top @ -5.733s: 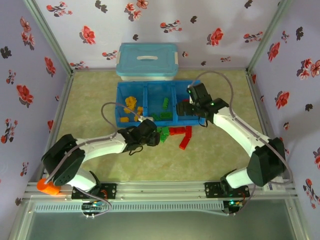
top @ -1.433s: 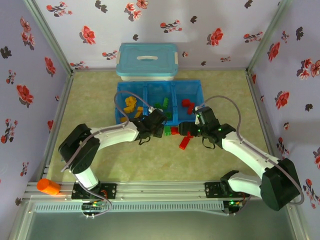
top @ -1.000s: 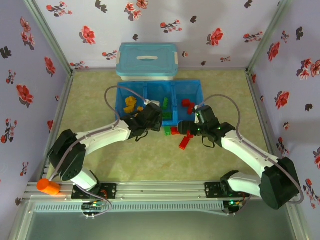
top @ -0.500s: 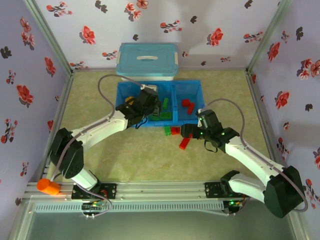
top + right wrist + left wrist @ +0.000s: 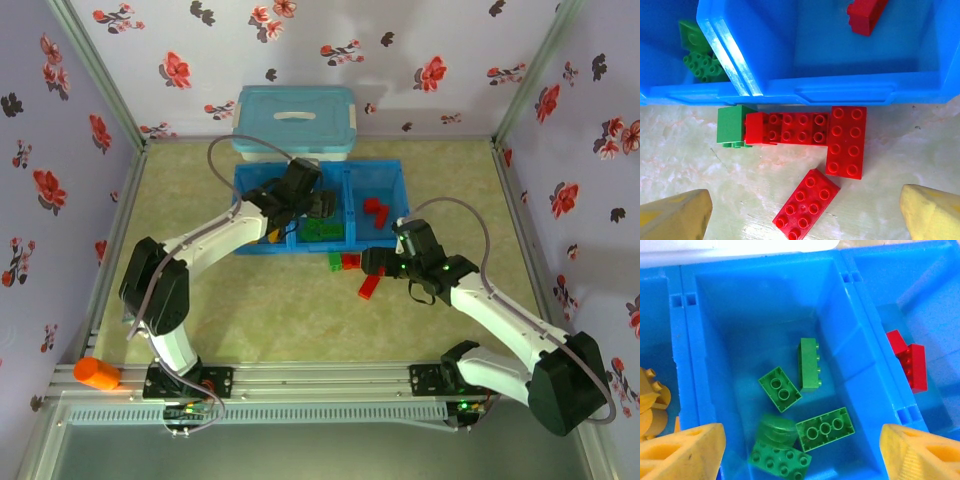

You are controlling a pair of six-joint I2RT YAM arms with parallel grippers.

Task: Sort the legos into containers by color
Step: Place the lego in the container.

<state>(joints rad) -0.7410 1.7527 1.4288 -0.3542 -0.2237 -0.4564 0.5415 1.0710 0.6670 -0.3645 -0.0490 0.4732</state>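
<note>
Left gripper (image 5: 800, 455) is held apart over green legos (image 5: 809, 364) in the middle container (image 5: 740, 315); right gripper (image 5: 805, 217) is spread above red legos (image 5: 845, 142).

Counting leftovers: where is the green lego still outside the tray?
Right wrist view: the green lego sits on the table just outside the tray, touching the left end of a red brick.

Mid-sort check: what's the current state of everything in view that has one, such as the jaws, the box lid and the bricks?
Left gripper: jaws open, empty, over the middle compartment.
Right gripper: jaws open, empty.
Storage box: lid on.
Green legos in tray: sorted, in the middle compartment.
Three red legos: unsorted, on the table.
One green lego: unsorted, on the table, against a red one.
</note>
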